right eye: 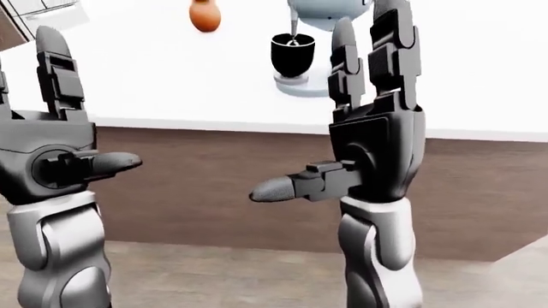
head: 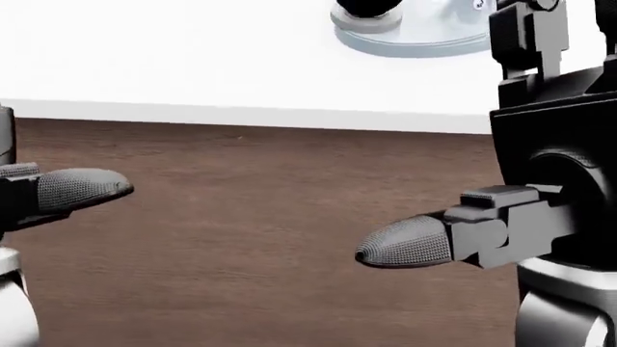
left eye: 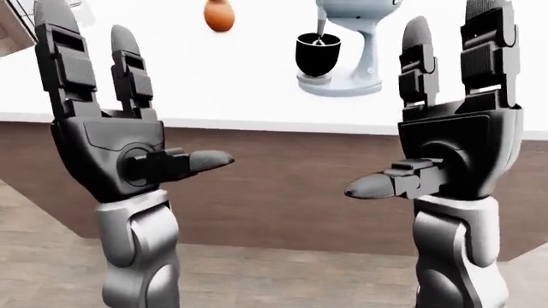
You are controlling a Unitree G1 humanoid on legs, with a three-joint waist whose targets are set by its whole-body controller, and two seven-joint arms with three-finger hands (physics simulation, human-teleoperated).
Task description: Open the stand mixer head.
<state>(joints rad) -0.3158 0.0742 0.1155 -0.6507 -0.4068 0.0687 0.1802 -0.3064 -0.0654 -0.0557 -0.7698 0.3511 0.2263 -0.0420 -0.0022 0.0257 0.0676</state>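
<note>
A white counter point(left eye: 214, 83) with a brown wood face spans your view. Your left hand point(left eye: 111, 147) and right hand point(left eye: 454, 147) are raised, fingers spread upright, thumbs pointing inward, holding nothing. The pale stand mixer point(left eye: 355, 38) stands on the counter at top, a black bowl point(left eye: 318, 54) under its head, an orange object point(left eye: 219, 16) to its left.

A white bench point(left eye: 214, 83) fills the upper part of the left-eye view, its top bright and smooth. Below its near edge runs a dark brown wood-grain panel point(left eye: 282, 186), the side of the bench, reaching across the whole view. Under the panel lies a lighter wood-plank floor point(left eye: 282, 276). On the bench top, near the upper edge of the view and left of centre, stands a small orange rounded object point(left eye: 219, 17); what it is cannot be told. At the bench's upper left corner a grey-brown shape point(left eye: 15, 32) is partly cut off.
</note>
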